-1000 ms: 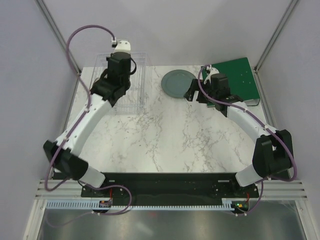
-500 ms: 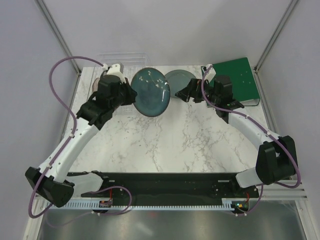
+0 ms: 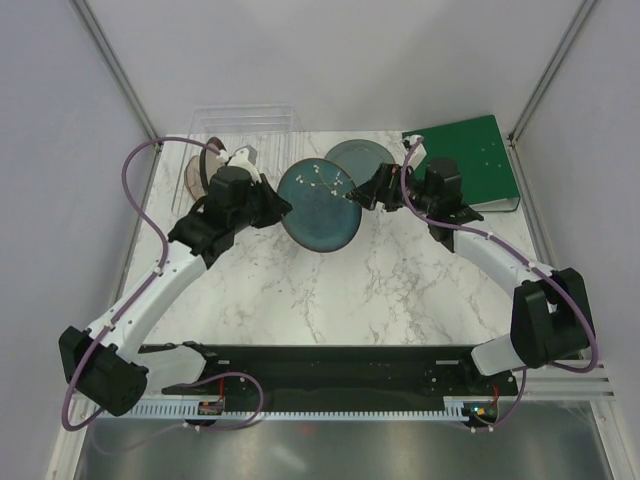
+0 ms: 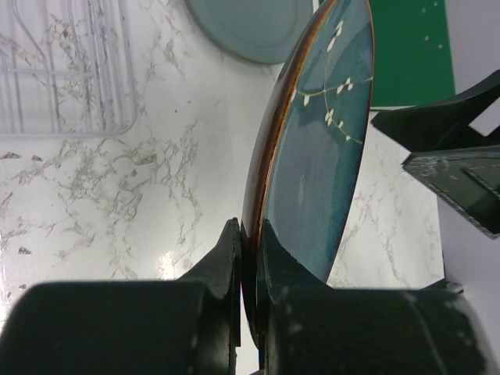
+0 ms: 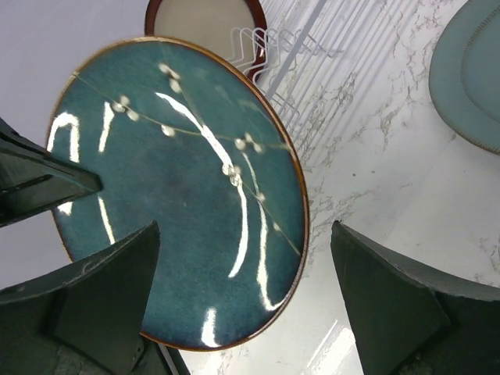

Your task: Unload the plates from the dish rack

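My left gripper [image 3: 277, 207] is shut on the rim of the dark grey plate [image 3: 318, 205], a glossy blue-grey plate with a brown edge, and holds it upright above the table; the left wrist view shows the plate [image 4: 320, 156] edge-on between the jaws [image 4: 250, 254]. My right gripper [image 3: 362, 192] is open at its right rim, fingers [image 5: 391, 301] spread before the plate's face [image 5: 180, 195]. The grey-green plate [image 3: 362, 155] lies flat behind. The reddish-brown plate [image 3: 193, 172] stands in the clear dish rack [image 3: 245, 120].
A flat green board [image 3: 470, 160] lies at the back right, under the right arm's wrist. The rack's wire dividers [image 5: 273, 47] and the reddish-brown plate [image 5: 203, 19] show behind the held plate. Walls close in on the table's left, right and back.
The left arm lifted the dark grey plate out of the rack and carried it right and nearer. The right gripper swung left to the plate's rim.
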`<state>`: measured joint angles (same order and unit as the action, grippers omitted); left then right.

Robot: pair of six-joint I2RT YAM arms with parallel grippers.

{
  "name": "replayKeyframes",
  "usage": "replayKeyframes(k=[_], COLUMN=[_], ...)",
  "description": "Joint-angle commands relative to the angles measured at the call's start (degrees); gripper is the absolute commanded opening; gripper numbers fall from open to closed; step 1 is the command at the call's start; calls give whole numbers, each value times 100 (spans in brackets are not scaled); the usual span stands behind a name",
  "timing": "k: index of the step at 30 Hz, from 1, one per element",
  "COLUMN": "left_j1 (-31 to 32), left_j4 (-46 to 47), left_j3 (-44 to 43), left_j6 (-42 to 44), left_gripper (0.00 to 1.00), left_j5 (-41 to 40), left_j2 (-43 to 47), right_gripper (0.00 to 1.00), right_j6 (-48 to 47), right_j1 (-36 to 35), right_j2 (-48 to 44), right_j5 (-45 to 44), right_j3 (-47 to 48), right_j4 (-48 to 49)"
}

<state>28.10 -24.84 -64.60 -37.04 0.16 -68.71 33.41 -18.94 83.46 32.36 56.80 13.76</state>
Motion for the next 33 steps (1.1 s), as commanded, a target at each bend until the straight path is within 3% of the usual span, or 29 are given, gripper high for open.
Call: replayKeyframes(k=[1,8,11,12,14,15,17,22,23,24,26,28,29,31,32,33], left_j1=[-15,-15,-24,-24,-24,-32,-50,-103,-111,-120,-120,-138,-155,-173,-182,-182], left_j4=[1429,1745,1912,1982,1992,2001,1992,1860,1834,1790,1554,1369,1220,1087,1017,1008], left_j3=[-141,70,219,246,299,316,334,308,299,290,211,123,114,105,97,105], left_j6=[-506,-638,-726,-752,-761,-752,-726,-454,-393,-262,-7,170,336,495,644,741], left_gripper=[2,2,2,2,2,2,2,9,13,32,52,63,76,86,99,100], left_j5=[247,449,519,563,546,503,467,318,300,222,72,-340,-507,-1069,-1254,-1569], left_j2=[577,674,666,666,683,692,701,648,639,596,534,490,490,551,586,621], right_gripper=[97,91,79,65,53,29,3,0,0,0,0,0,0,0,0,0], right_j6=[157,788,1070,1228,1317,1361,1379,1309,1282,1230,1029,861,730,597,492,448], right_j1=[-13,-13,-13,-13,-5,-22,-13,-13,-5,13,74,214,276,521,601,698], right_j2=[117,399,548,583,628,636,645,566,557,540,452,355,338,346,372,468], right_j5=[191,832,1132,1184,1290,1325,1308,1247,1229,1064,887,606,527,289,210,53], right_j3=[-195,-370,-432,-450,-476,-485,-512,-442,-406,-354,-196,58,164,506,630,909], right_j4=[460,1435,2059,2322,2473,2587,2606,2509,2465,2239,1852,1552,1203,919,614,463])
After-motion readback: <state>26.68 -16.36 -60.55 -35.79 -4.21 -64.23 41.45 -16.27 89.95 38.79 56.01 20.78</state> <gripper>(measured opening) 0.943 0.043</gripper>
